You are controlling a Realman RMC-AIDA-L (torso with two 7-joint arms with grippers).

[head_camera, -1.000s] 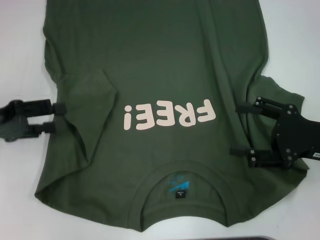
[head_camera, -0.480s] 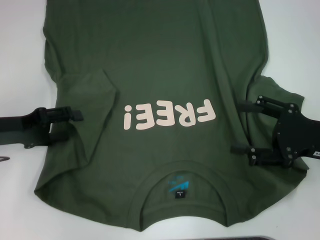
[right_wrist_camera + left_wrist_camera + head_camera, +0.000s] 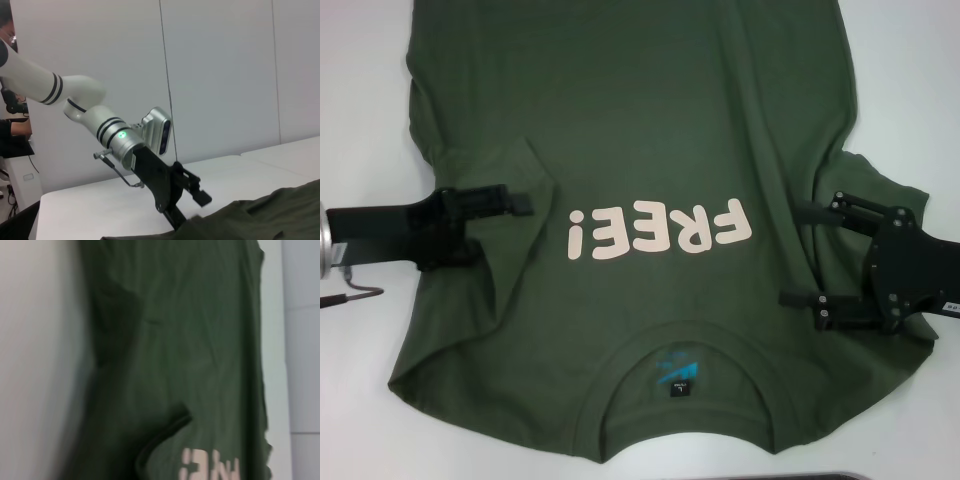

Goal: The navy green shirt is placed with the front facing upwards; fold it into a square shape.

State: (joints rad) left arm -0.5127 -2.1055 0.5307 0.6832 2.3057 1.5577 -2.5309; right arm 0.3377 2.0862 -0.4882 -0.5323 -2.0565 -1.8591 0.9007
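Dark olive-green cotton T-shirt (image 3: 640, 130) reading pale pink "FREE!" (image 3: 658, 230) mid-frame, flanked by spread left tool (image 3: 505, 228) and spread right tool (image 3: 798, 256).

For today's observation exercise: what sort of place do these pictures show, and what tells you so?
Probably a robotics lab: the navy green shirt lies on a plain white table, pale partition walls stand behind, and the left gripper works over it.

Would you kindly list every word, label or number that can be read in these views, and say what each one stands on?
"FREE!" in pale pink letters on the front of the navy green shirt, upside down in the head view.
The lettering's lower part shows in the left wrist view, cut off and blurred: unreadable.
Neck label, teal and black, inside the collar: too small to read.
Small mark at the right arm's edge: too small to read.
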